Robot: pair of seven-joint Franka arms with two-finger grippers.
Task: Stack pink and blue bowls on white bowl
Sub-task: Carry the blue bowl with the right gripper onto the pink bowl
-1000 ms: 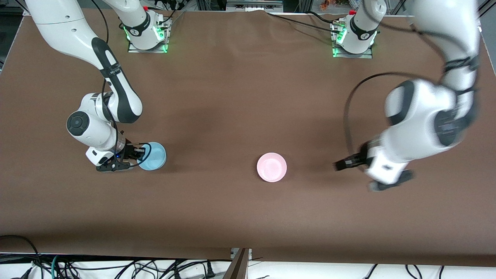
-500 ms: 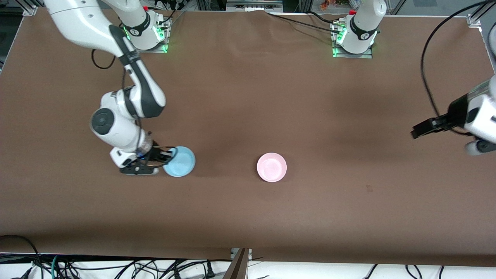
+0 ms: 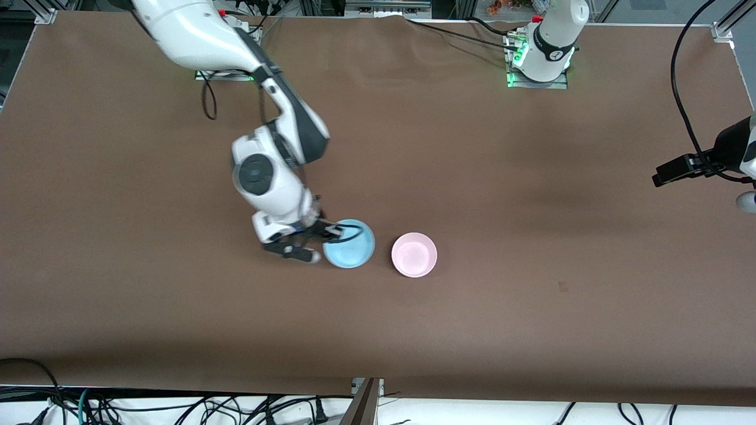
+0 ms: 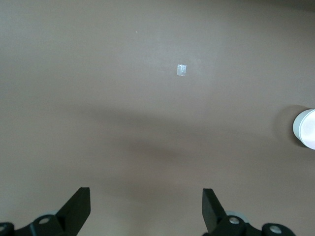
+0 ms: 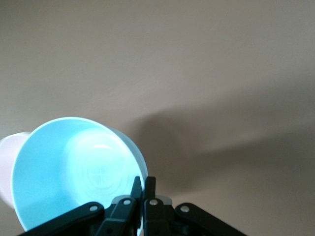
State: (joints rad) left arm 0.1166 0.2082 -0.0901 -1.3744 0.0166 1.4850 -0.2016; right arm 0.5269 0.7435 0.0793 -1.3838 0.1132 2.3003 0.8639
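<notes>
the right arm reaches from its base at the top of the front view down toward the middle of the table (image 3: 531, 330). the right gripper (image 3: 328, 234) is pinched tight on the rim of the blue bowl (image 3: 349, 244), one finger inside and one outside. the right wrist view shows this closely: the two fingers (image 5: 142, 191) meet on the thin edge of the blue bowl (image 5: 74, 172), which tilts with its mouth open toward the camera. whether the bowl is clear of the cloth or touching it cannot be told.

just beside the blue bowl, toward the left arm's end of the table, the pink bowl (image 3: 414, 254) sits upright on the brown cloth. a narrow strip of cloth shows between the two in the front view. in the right wrist view a pale pink edge (image 5: 9, 167) peeks out past the blue bowl. a white bowl cannot be made out on its own in any view.

the left arm waits at its own end of the table, its wrist at the edge of the front view. the left gripper (image 4: 146, 209) hangs over bare cloth with its fingers spread wide and nothing between them. a small pale scrap (image 4: 181, 70) lies on the cloth, and a pale round bowl (image 4: 306, 129) shows at the edge of the left wrist view, well apart from the gripper.
</notes>
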